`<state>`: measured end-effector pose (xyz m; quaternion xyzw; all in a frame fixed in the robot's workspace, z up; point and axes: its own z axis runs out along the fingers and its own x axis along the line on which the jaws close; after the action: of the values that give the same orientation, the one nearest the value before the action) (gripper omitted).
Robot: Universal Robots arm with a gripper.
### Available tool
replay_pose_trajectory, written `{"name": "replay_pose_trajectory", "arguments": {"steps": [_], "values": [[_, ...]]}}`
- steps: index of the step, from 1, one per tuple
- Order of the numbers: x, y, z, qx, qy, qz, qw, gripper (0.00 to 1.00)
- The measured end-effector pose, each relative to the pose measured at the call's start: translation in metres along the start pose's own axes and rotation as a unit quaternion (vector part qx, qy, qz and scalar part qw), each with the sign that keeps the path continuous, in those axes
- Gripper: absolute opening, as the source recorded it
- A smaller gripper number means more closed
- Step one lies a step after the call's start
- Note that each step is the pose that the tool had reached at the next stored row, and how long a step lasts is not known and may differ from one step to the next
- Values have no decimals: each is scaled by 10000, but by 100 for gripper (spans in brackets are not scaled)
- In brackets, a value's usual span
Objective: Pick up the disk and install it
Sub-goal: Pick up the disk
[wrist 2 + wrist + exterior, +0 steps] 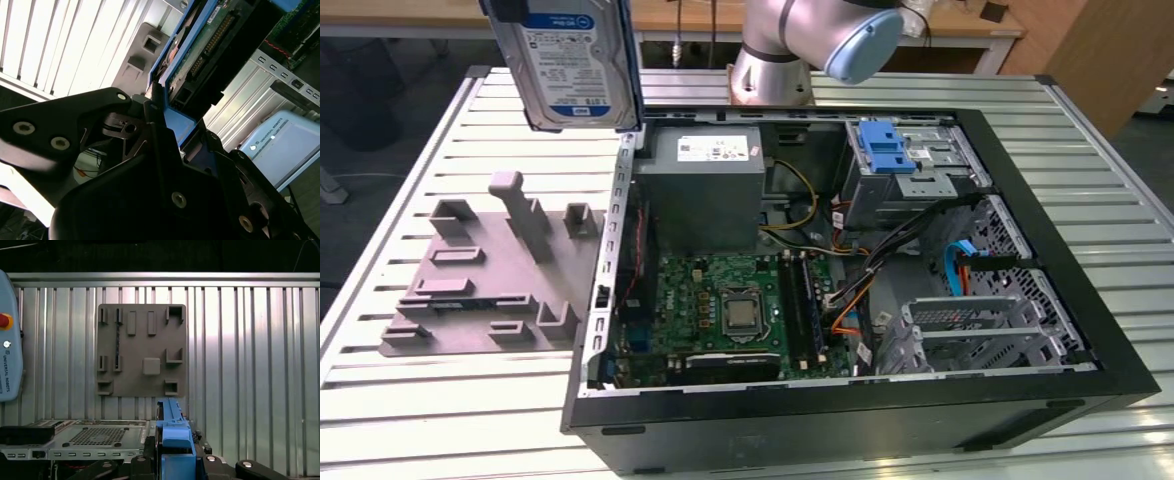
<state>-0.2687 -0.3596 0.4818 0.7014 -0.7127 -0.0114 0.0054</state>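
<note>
The disk [571,60], a silver drive with a white-and-blue label in a blue carrier, hangs upright high above the table. It is over the gap between the grey holder fixture [487,270] and the open computer case [854,400]. In the second wrist view my gripper [175,125] is shut on the blue carrier edge of the disk [210,35], whose green circuit-board side shows. The first wrist view looks straight down past the gripper [175,460] and the disk's blue carrier [172,432] to the holder fixture [142,350] with a memory stick in it.
The case lies open with its motherboard [734,305], power supply [700,190] and cables showing. A metal drive cage with a blue latch [894,150] sits at its far corner on the exterior view's right. The arm's base [774,70] stands behind the case. A teach pendant [10,335] is at the edge of the slatted table.
</note>
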Motion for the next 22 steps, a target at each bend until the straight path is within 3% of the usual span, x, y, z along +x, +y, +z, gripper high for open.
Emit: {"name": "replay_pose_trajectory", "arguments": {"steps": [4,14,22], "values": [[39,-41,-1,0,0,0,10000,36],[48,-252,-7,0,0,0,10000,36],[48,-267,-7,0,0,0,10000,36]]}}
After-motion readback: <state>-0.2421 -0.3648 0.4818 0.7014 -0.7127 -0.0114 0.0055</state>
